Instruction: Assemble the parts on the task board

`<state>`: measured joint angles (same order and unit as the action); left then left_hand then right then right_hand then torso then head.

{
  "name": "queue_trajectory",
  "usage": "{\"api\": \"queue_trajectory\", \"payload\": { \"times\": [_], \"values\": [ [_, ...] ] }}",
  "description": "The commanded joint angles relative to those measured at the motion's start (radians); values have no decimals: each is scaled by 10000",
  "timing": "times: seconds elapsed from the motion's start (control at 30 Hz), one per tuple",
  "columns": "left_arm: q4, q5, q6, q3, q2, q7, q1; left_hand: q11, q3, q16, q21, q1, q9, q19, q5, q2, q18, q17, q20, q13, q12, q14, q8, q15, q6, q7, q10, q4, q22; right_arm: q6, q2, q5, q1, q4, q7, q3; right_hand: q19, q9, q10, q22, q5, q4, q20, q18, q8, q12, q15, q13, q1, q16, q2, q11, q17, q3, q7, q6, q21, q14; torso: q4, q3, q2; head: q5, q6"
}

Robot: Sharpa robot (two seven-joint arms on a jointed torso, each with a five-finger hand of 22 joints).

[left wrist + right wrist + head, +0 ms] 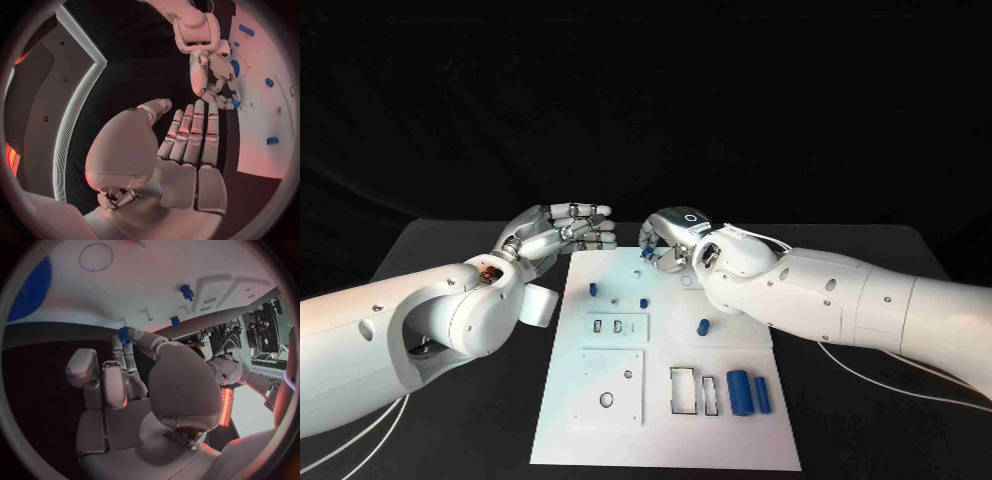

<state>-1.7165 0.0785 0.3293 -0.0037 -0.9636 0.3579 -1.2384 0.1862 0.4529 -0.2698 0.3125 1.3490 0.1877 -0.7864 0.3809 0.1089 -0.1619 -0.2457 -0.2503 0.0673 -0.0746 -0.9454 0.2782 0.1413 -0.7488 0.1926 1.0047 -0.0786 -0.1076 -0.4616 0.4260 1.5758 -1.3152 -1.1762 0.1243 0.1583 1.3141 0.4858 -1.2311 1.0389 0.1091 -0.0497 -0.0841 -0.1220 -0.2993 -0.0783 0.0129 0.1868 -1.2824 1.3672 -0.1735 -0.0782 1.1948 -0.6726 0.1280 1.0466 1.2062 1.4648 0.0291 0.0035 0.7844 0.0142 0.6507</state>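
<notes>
Right hand [672, 238] of the robot reaches over the far edge of the white task board [733, 420], fingertips pinched together on a small blue part [648, 253] — in the right wrist view the same blue part [124, 335] sits between the thumb and a fingertip, just above the board's edge. Across from it, just off the board's far corner, the left hand [567, 232] hovers over the black table [459, 260] with its fingers held out nearly straight, on nothing; the left wrist view shows those fingers [194, 132] lying side by side, with the thumb bent across toward them, and no part among them.

Just beneath the right hand, toward the robot, a short blue peg [591, 290] stands upright on the board, with a smaller blue piece [642, 301] near it. Below the right forearm lies a tilted blue cylinder [704, 326]. Further back along that arm — near the board's edge closest to the robot — two long blue cylinders, a thick one [738, 391] and a thinner one [762, 392], lie side by side, next to a rectangular slot frame [694, 390]. On the left hand's side of the board sit a raised white plate with two small slots [615, 327] and a larger white plate with holes [615, 388].
</notes>
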Motion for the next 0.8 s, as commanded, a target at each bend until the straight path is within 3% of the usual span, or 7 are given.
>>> {"api": "queue_trajectory", "payload": {
  "times": [0.03, 0.7, 0.8],
  "values": [
    [-5, -19, -173, 10, 19, 145, -40, 18, 49, -38, 33, -93, 14, -52, -34, 27, -149, -11, 18, -3, -32, -19, 36, 37, 68, 405, 47, -8, 10, 293, -57, -44, 21, 39, -38, -2, -50, -3, -68, -2, 65, 6, 7, 108, 22, 5, 13, 210, -158, 39, 96, 144, 1, -81, -8, -66, 29, 374, 23, -16, 28, -5, 32],
    [-17, -19, -239, 9, 27, 131, -115, 26, 94, -38, 30, -175, 18, -44, -50, 38, -146, -18, 14, -5, -27, -3, 47, 44, 111, 416, 31, 20, 15, 291, -285, -51, 69, 411, -44, -3, -107, 42, 29, -39, 50, -1, -36, 94, 73, 76, -12, 220, -87, 14, 30, 106, -74, -155, 22, -178, -8, 349, 22, -30, 52, -44, 31],
    [-17, -19, -253, 9, 32, 125, -122, 29, 109, -38, 28, -209, 20, -41, -60, 44, -146, -21, 12, -5, -26, 4, 50, 47, 131, 422, 26, 31, 18, 344, -325, -53, 70, 446, -64, -3, -141, 55, 110, -57, 13, -13, -59, 86, 115, 116, -37, 218, -53, 20, -18, 77, -82, -197, 46, -251, -30, 345, 13, -18, 57, -44, 37]
  ]
}}
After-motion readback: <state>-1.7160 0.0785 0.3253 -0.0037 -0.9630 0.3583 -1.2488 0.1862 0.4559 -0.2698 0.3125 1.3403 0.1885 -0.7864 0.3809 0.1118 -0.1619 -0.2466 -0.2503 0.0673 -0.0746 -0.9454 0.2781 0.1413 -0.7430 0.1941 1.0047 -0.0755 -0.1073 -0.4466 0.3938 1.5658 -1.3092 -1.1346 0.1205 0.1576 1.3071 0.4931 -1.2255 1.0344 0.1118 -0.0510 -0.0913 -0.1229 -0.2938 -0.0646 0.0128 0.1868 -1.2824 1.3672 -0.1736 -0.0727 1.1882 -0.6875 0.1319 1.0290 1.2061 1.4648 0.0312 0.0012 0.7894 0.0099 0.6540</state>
